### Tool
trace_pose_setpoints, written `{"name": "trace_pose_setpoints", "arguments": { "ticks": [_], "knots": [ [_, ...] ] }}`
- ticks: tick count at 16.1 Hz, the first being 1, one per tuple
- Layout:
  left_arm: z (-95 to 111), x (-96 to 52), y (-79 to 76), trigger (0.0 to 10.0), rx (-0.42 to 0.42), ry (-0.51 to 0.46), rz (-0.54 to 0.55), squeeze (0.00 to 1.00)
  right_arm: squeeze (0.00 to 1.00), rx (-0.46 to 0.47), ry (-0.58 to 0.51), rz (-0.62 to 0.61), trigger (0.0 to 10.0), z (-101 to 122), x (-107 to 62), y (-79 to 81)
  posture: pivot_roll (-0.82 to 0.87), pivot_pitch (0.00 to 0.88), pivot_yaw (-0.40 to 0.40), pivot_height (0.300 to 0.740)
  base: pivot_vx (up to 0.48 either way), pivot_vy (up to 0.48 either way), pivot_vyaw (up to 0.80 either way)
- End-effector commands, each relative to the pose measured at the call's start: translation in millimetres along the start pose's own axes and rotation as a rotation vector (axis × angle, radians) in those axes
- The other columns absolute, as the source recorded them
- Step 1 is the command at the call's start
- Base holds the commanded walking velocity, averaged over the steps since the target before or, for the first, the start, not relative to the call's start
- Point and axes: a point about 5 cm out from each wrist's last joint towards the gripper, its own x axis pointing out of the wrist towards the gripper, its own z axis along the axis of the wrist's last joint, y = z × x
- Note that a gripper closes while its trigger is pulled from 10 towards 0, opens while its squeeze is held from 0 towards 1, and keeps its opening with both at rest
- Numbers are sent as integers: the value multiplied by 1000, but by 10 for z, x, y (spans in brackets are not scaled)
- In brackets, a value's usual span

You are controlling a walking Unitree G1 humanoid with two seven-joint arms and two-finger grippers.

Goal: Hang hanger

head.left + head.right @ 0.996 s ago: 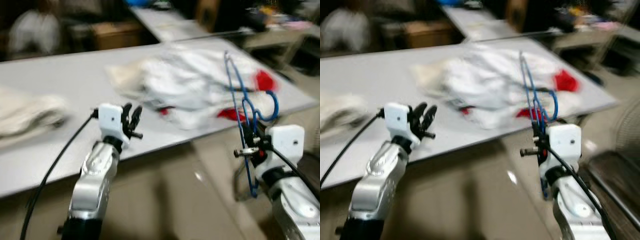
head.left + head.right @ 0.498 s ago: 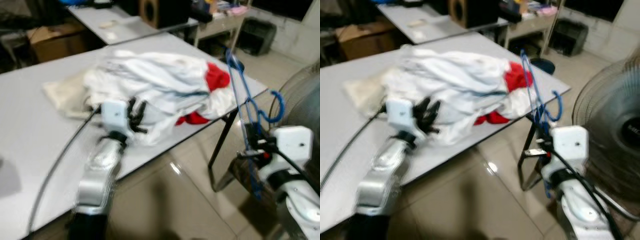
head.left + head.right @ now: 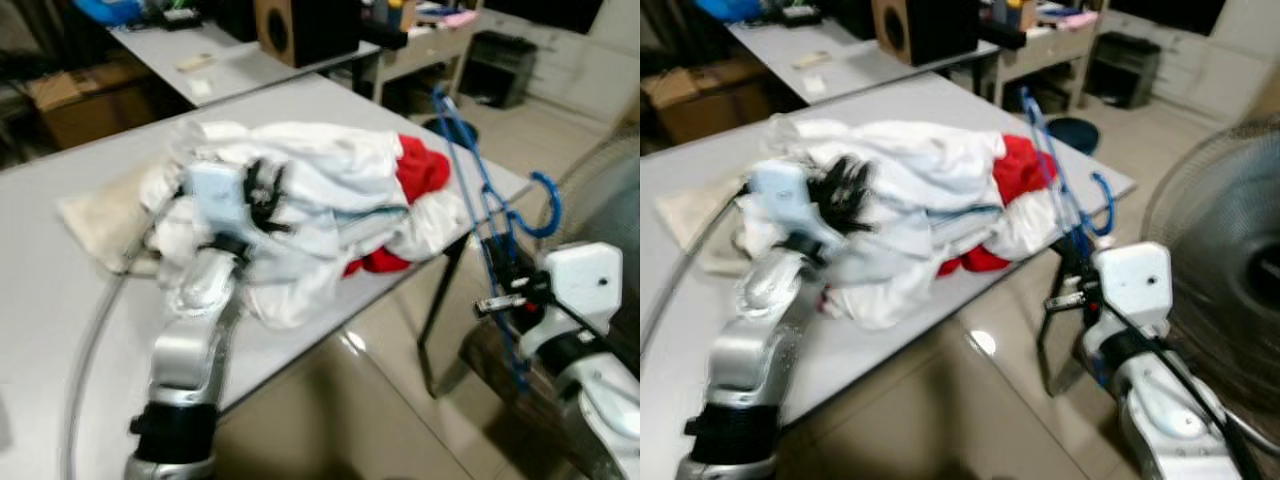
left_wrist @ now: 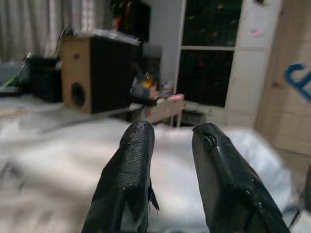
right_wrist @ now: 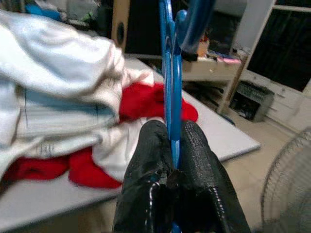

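The right gripper [image 5: 171, 160] has its fingers squeezed on the blue hanger [image 3: 490, 215]. The left gripper's [image 4: 170, 160] fingers are apart. The hanger could snag the clothes pile [image 3: 310, 200] and slip.

— What carries the things here?

— A long grey table [image 3: 60, 290], standing on a shiny tiled floor [image 3: 380, 400].

— And what lies on it?

— A heap of white clothes [image 3: 320, 200] with something red [image 3: 420, 170] in it, near the table's corner. Beside the heap lies a beige cloth [image 3: 100, 215], flat on the top.

— Is there another table?

— Yes, a second grey table [image 3: 230, 65] behind, carrying a dark speaker box [image 3: 300, 28].
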Motion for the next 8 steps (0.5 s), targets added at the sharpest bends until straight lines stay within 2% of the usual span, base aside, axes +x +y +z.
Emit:
{"name": "trace_pose_setpoints", "arguments": {
  "ticks": [1, 6, 7, 8],
  "knots": [
    [39, -37, 137, 10000, 17, -8, 54, 0, 0, -21, -21, 25, 10000, 40, 29, 26, -175, 0, 25, 740, 285, 0, 0],
    [-8, -70, 127, 10000, 11, 11, 56, 0, 0, -80, -21, 44, 10000, 63, 58, -24, -169, 0, 11, 740, 286, 0, 0],
    [-13, -58, 125, 10000, 7, 15, 51, 0, 0, -56, -24, 35, 10000, 68, 66, -60, -171, 0, 10, 740, 285, 0, 0],
    [-16, -30, 130, 10000, 7, 15, 22, 0, 0, -80, -25, 68, 10000, 81, 73, -80, -175, 0, 16, 740, 0, 0, 0]
  ]
}}
